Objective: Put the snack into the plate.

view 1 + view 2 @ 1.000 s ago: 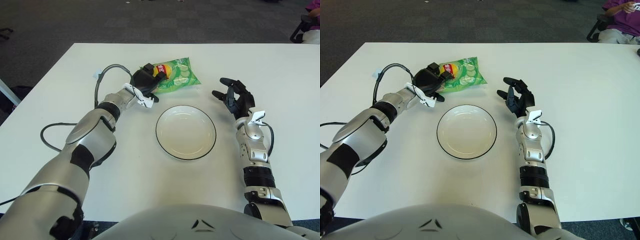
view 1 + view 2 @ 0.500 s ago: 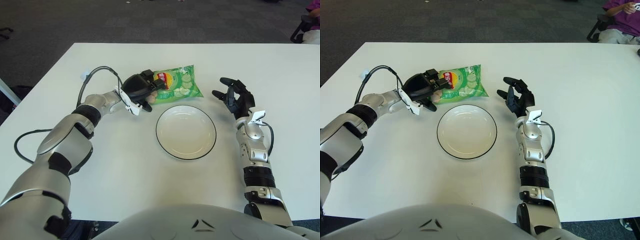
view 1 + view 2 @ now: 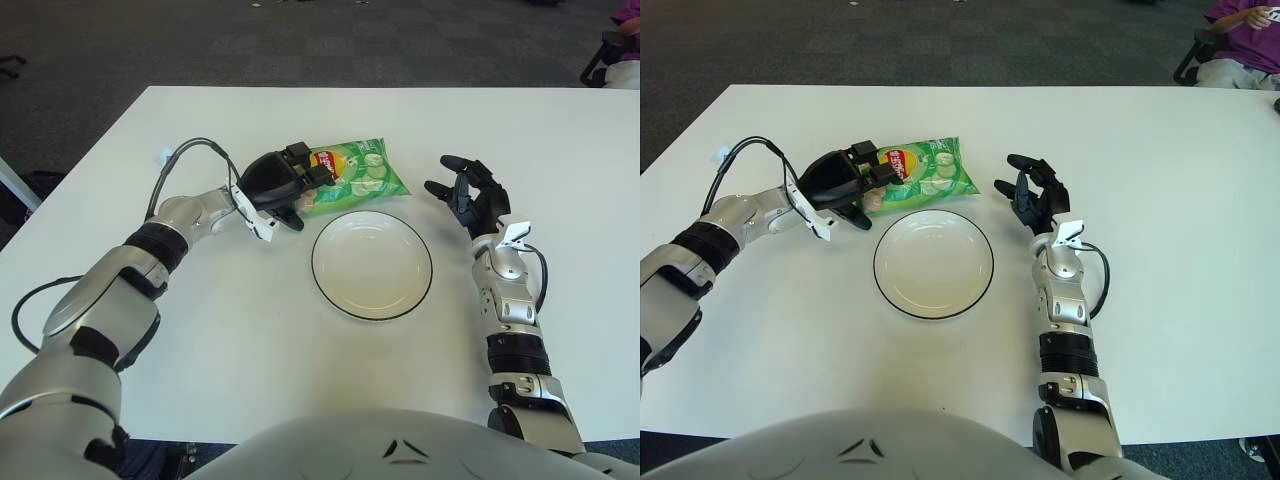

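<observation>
— One round white plate with a thin dark rim [image 3: 372, 264] sits nearest, bare, on the white worktop [image 3: 300, 370]. What's to its right?

— Right hand [image 3: 467, 194], just right of the plate's far edge, black fingers spread and holding nothing.

— And to the far left of the plate?

— Left hand [image 3: 277, 184], its black fingers closed around the left end of the green crinkly snack bag with the red and yellow logo [image 3: 352, 174].

— Where's the bag against the plate?

— Just beyond the plate's far-left rim, close to it, not inside. Whether it touches the worktop, I cannot tell.
</observation>
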You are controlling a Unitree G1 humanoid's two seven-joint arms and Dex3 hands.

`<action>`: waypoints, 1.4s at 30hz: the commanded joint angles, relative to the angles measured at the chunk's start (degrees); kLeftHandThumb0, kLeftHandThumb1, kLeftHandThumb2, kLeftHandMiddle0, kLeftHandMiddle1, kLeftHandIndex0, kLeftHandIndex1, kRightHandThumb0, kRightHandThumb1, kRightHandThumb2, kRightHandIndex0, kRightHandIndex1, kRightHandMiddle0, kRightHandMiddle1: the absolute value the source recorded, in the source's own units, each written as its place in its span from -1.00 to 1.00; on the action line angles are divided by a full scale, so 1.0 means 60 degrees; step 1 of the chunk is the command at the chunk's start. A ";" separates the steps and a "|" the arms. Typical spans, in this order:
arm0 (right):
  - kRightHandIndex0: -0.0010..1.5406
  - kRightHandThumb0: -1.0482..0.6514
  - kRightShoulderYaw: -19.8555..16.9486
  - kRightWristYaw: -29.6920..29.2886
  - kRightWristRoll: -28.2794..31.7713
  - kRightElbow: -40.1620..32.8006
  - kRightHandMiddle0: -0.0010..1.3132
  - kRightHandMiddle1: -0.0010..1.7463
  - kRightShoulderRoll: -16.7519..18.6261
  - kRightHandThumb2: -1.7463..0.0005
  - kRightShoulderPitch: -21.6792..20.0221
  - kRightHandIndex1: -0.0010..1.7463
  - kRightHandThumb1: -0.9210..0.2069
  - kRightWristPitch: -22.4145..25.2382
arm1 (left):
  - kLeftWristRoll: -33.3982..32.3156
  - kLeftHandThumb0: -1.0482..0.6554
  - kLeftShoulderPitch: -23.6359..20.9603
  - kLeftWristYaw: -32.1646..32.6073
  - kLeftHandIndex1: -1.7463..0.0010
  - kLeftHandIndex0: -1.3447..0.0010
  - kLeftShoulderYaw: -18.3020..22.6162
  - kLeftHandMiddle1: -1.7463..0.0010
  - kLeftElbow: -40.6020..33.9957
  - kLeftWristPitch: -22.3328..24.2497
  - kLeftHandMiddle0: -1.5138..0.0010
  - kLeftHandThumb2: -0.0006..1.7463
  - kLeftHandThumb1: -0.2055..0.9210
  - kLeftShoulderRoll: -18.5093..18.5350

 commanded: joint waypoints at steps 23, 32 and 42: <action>0.28 -0.21 -0.0094 0.0015 0.0104 0.0110 -0.31 -0.29 -0.0099 0.15 -0.0119 -1.00 -1.00 0.0027 | 0.0324 -0.23 0.0086 -0.0372 -0.19 0.40 0.0445 -0.46 -0.0047 0.0789 0.55 -0.99 0.89 -0.0193; 0.28 -0.21 -0.0151 0.0077 0.0155 0.0196 -0.31 -0.29 -0.0161 0.15 -0.0127 -1.00 -1.00 -0.0022 | 0.0243 -0.22 0.0044 -0.0162 -0.26 0.42 0.0561 -0.55 0.0137 0.0893 0.57 -1.00 0.90 -0.0465; 0.28 -0.21 -0.0221 0.0163 0.0213 0.0256 -0.31 -0.29 -0.0226 0.15 -0.0115 -1.00 -1.00 -0.0065 | 0.0354 -0.20 0.0018 0.0996 -0.40 0.49 0.0590 -0.66 0.0407 0.0676 0.57 -1.00 0.92 -0.0662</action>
